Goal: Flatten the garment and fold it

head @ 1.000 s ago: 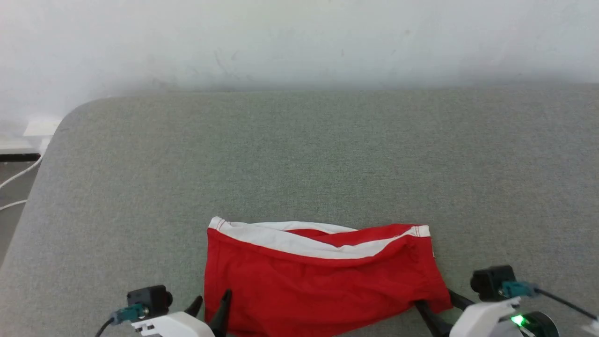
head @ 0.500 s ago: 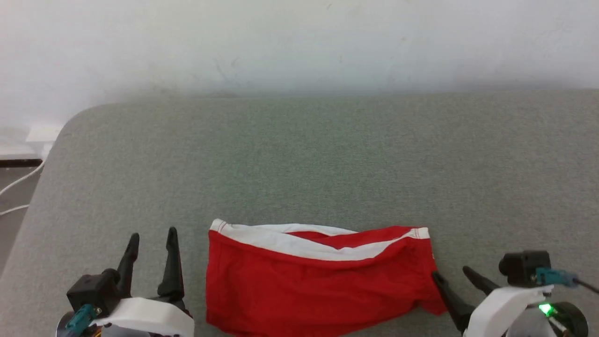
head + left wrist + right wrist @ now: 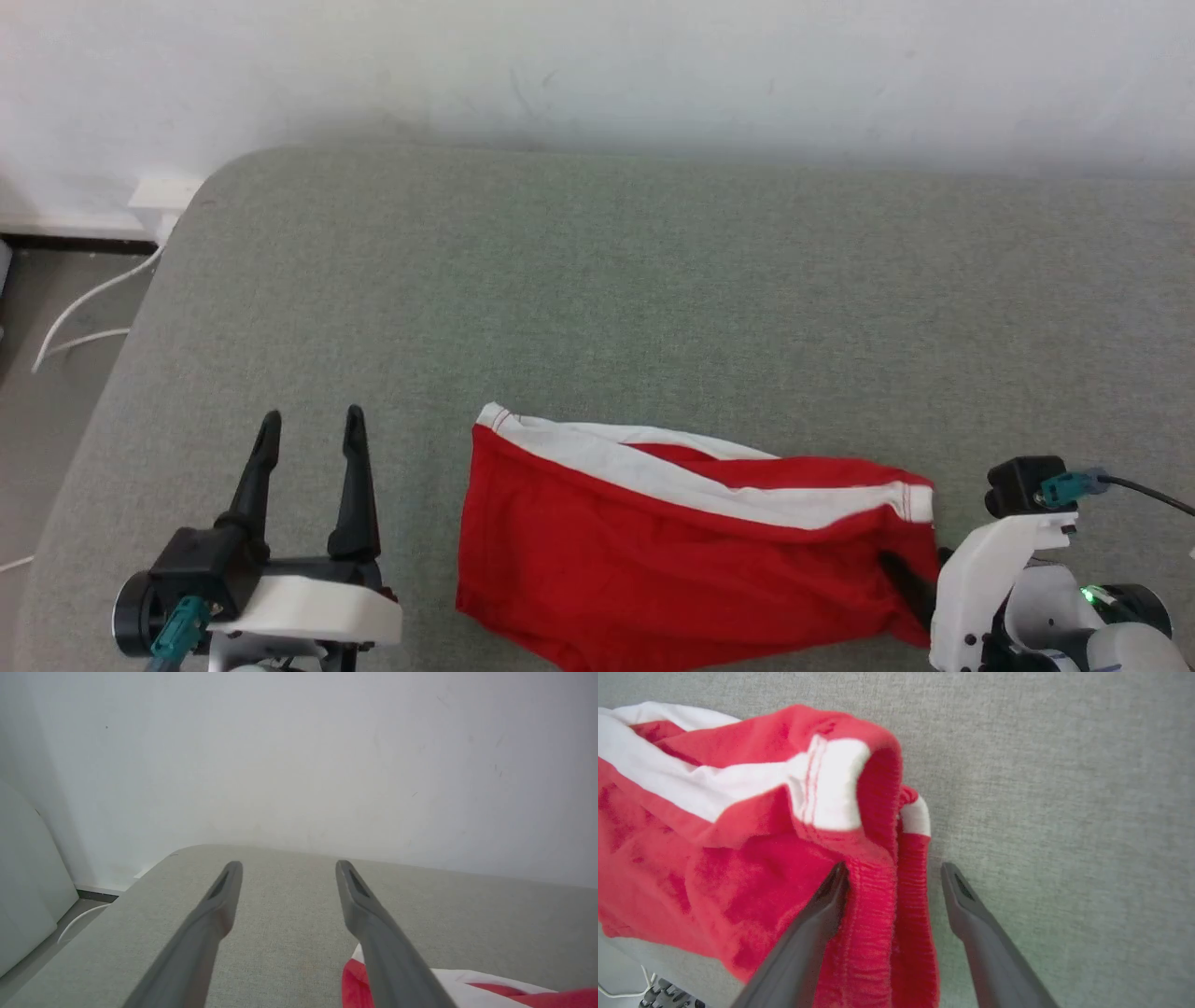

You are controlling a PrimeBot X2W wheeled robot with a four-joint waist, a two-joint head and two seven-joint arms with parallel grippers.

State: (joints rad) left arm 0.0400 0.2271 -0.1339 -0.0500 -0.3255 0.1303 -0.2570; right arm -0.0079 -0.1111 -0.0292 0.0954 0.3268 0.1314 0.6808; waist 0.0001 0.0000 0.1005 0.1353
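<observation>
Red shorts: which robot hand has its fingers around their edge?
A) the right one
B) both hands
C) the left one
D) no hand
A: the right gripper has open fingers astride the edge of the red shorts, while the left gripper is open over the grey cushion, apart from them.

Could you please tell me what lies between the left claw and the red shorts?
In the head view, a bare strip of grey cushion lies between the left claw and the shorts.
</observation>
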